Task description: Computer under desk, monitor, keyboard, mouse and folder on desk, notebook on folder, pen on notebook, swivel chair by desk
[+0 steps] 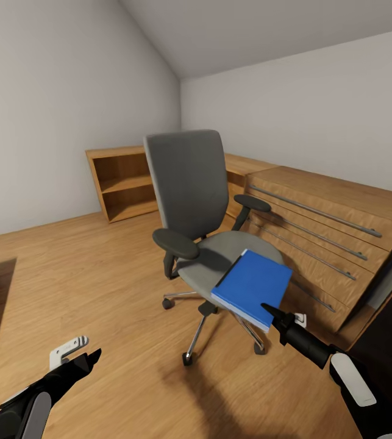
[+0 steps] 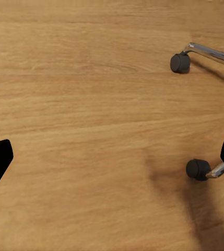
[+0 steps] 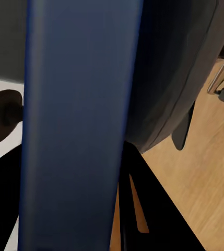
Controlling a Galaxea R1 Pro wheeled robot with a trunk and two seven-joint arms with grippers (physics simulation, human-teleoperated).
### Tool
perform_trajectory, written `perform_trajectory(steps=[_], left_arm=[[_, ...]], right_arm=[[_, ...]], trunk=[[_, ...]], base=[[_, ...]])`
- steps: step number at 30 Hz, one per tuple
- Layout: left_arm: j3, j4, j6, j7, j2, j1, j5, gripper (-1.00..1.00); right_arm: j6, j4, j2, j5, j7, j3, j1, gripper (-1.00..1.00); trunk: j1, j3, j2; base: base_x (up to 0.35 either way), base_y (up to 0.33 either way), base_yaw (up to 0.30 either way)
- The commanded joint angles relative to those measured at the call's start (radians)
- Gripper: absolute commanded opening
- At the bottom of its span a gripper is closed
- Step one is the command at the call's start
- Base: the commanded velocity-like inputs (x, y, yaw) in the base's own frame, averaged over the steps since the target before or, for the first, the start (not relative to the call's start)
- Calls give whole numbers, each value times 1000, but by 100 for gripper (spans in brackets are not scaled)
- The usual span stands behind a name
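My left gripper (image 1: 89, 360) hangs low over the wood floor (image 1: 98, 286) with its jaws spread apart and holding nothing. The chair (image 1: 189, 195) stands in the middle. The blue folder (image 1: 253, 286) is tilted above the seat's front edge, clamped in my right gripper (image 1: 272, 313). I can read no writing anywhere.

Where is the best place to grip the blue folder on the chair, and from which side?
Grip the folder by its near edge, which overhangs the front of the swivel chair seat, approaching from the front. The right end effector is already there.
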Motion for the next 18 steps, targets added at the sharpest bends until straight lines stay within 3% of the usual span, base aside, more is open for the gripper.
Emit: perform_trajectory(steps=[1, 9, 15, 18], left_arm=[[1, 4, 5, 7, -1, -1, 10, 100], [-3, 35, 4, 10, -1, -1, 10, 100], [-31, 58, 3, 14, 0, -1, 10, 100], [-39, 91, 1, 15, 1, -1, 8, 100]], right_arm=[[5, 0, 0, 1, 1, -1, 0, -100], [4, -15, 0, 1, 1, -1, 0, -100], [4, -20, -1, 2, 1, -3, 0, -100], [4, -21, -2, 4, 1, -4, 0, -100]], trunk=[[-1, 3, 0], [-4, 34, 2], [-7, 57, 3], [-18, 67, 24]], base=[[0, 0, 0], [0, 0, 0], [0, 0, 0], [0, 0, 0]])
